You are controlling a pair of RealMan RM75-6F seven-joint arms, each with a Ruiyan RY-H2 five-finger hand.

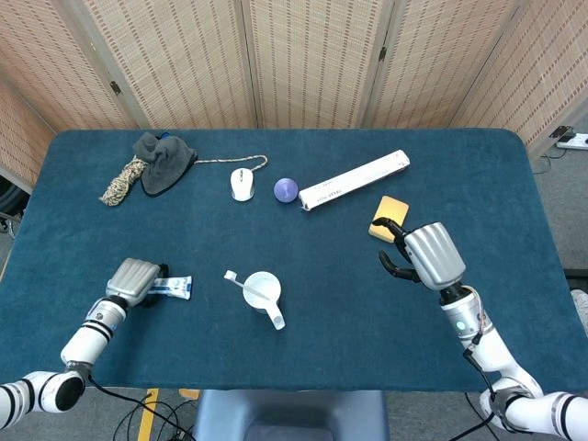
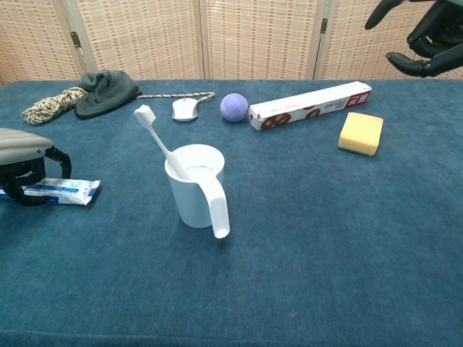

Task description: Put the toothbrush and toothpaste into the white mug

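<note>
Toothpaste (image 2: 61,191) lies flat on the blue table (image 1: 478,175), well left of the white mug (image 2: 195,186), and only its right end shows clearly. The left hand (image 1: 134,278) sits over the tube's other end, its dark fingers (image 2: 43,155) curled down around it; whether they actually press the tube or merely arch over it cannot be told from either view. In the chest view that hand is cut off by the left edge. The toothbrush (image 2: 158,142) already stands in the mug, bristles up and leaning left, its lower handle hidden inside the cup.

The right hand (image 1: 415,254) hangs above the table near the yellow sponge (image 1: 389,215), fingers loosely curled and apart, holding nothing. The chest view shows only its dark fingertips (image 2: 409,66) at the top right corner.

Along the back lie a coil of rope (image 1: 120,180), a grey cloth (image 1: 163,161), a white mouse (image 1: 242,185), a purple ball (image 1: 286,189) and a long box (image 1: 354,180).
</note>
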